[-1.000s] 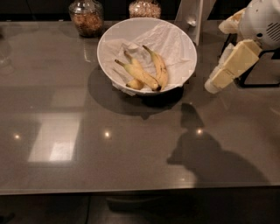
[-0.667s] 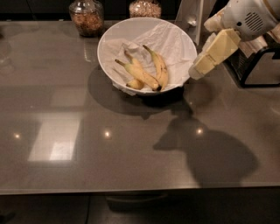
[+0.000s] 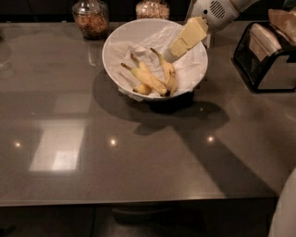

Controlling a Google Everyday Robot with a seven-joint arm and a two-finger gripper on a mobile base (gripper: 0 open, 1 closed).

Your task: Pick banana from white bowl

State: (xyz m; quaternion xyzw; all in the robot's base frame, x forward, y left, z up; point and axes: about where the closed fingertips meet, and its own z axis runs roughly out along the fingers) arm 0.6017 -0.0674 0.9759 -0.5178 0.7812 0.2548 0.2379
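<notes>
The large white bowl (image 3: 121, 46) stands at the back middle of the dark countertop, lined with crumpled white paper. A bunch of yellow bananas (image 3: 152, 77) with brown spots lies inside it, stems pointing up and left. My gripper (image 3: 179, 46), with cream-coloured fingers, reaches in from the upper right and hangs over the right half of the bowl, just above and right of the bananas. It holds nothing.
Two glass jars stand behind the bowl, one with nuts (image 3: 90, 17) at the left and one (image 3: 152, 8) in the middle. A black napkin holder (image 3: 264, 54) stands at the right. The grey countertop (image 3: 138, 157) stretches toward the front edge.
My gripper has moved left from beside the bowl's right rim to over the bowl's inside. The view has stayed the same. The bananas have not moved.
</notes>
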